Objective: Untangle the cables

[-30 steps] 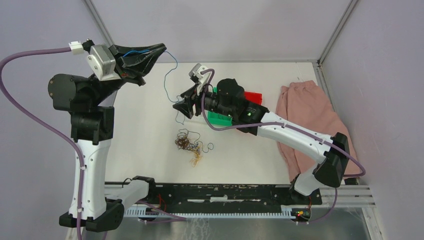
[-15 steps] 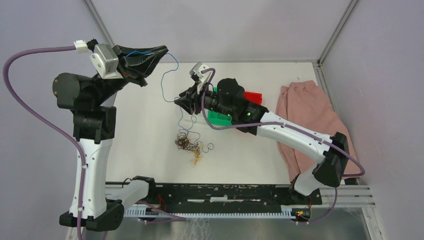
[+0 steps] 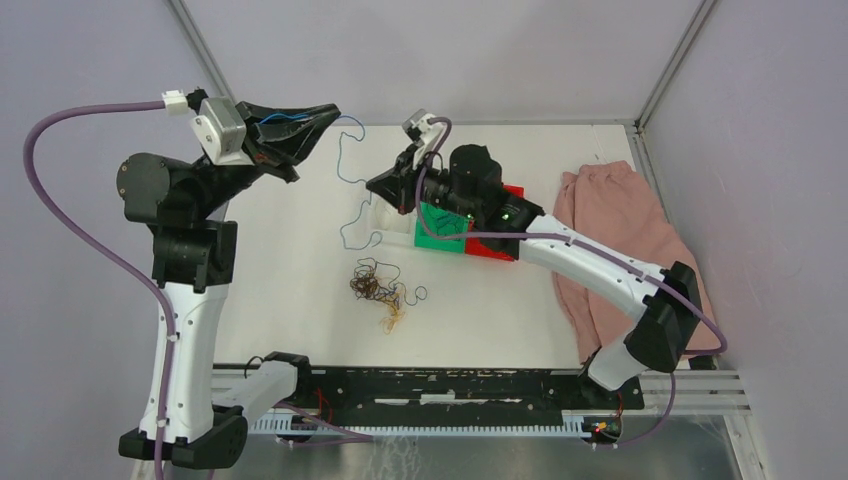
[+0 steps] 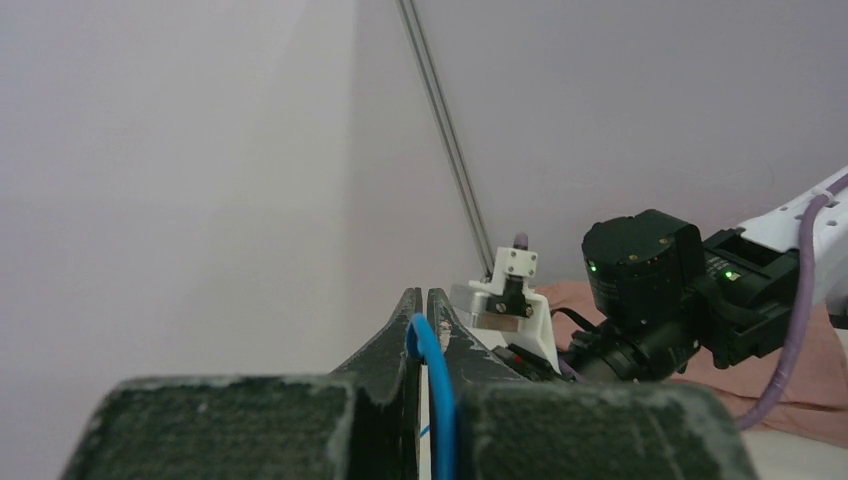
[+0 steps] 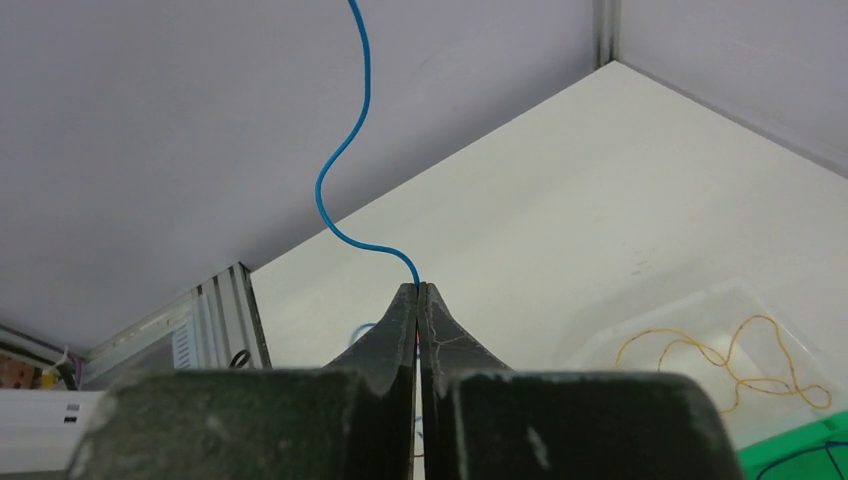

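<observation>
**Left gripper** [image 3: 328, 111]: raised at the far-left corner of the white table [image 3: 300, 300]. Its jaws are pressed together on one end of a thin, curly blue wire strand [image 4: 436, 400]. The left wrist view shows the strand sandwiched between the fingers right up to the tips.

**Blue strand:** it leaves the left tips and runs right and toward the near edge in loose S-curves, so its long axis lies roughly far to near between the two arms. It is slack, not taut.

**Heap:** the rest of the cables, a small knot of curly dark-brown, yellow-tan and blue wire strands [image 3: 381, 291], lies flat on the table. It sits nearer the arm bases than either gripper, about mid-width.

**Right gripper** [image 3: 374, 187]: raised right of the left one and closer to the heap. Its jaws are closed to a point on the same blue strand further along, and the right wrist view shows the wire coming out exactly at the tips. Below this pinch a tail of the strand loops down toward the table. It appears to end just short of the heap, though I cannot tell whether it is fully free.

**Judgement:**
- The strand is held at two points, so the next move is to open the left gripper and leave the strand to the right one.
- The right arm is better placed to reach the heap.

**Right side:**
- A clear shallow plastic tray [image 5: 640, 335].
- A green plastic box [image 3: 438, 228] under the right wrist.
- A crumpled pink cloth [image 3: 620, 230] at the right edge.
</observation>
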Robot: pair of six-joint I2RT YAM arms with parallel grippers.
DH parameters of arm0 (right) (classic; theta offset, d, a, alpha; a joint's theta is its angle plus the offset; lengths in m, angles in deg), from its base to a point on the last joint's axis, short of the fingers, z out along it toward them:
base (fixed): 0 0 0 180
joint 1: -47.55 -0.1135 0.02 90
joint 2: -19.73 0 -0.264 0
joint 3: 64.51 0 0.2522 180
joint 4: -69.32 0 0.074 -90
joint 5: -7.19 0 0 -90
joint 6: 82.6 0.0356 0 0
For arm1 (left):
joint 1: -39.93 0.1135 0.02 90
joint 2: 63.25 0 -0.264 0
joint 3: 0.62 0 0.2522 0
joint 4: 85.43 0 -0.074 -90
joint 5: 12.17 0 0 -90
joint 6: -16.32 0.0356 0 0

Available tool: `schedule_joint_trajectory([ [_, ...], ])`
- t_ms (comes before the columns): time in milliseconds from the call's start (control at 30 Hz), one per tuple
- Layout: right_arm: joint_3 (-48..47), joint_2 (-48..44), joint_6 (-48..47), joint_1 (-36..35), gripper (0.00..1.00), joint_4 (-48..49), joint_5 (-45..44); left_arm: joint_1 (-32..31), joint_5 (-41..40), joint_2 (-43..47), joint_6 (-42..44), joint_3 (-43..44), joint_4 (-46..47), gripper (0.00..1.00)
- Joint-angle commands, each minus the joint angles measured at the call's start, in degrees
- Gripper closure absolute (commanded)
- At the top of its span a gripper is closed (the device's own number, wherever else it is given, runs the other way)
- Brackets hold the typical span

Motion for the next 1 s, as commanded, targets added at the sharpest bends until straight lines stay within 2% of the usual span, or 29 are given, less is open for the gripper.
schedule_joint_trajectory([
  [0,2.6,-3.2,6.9,3.2,0.99,6.4,3.1,0.2,-0.6,0.9,-1.5,-1.1,0.6,0.97],
  [100,4.2,-4.0,7.8,4.3,0.99,6.5,3.2,0.2,-0.8,0.8,-1.0,-1.1,0.2,0.92],
  [200,5.7,-5.2,10.4,6.7,0.99,7.2,2.1,0.2,-1.4,1.2,-0.5,-2.6,-0.9,0.74],
  [300,6.9,-6.2,13.6,9.8,1.00,7.4,-0.3,0.1,-0.1,2.5,0.5,-7.9,-3.5,0.52],
  [400,8.2,-7.4,16.0,13.2,1.00,6.2,-4.3,0.2,3.0,3.8,5.9,-12.7,-12.1,0.32],
  [567,10.6,-8.7,16.6,17.8,0.99,3.7,-9.5,0.1,4.6,6.8,19.2,-20.1,-27.8,0.12],
  [767,10.2,-6.1,13.1,21.1,1.00,0.0,-12.6,0.0,0.4,9.2,30.4,-23.0,-36.2,0.08],
  [967,8.8,-2.1,9.0,22.8,0.99,-2.2,-15.7,0.1,-2.3,10.2,36.6,-23.4,-42.0,0.08],
])
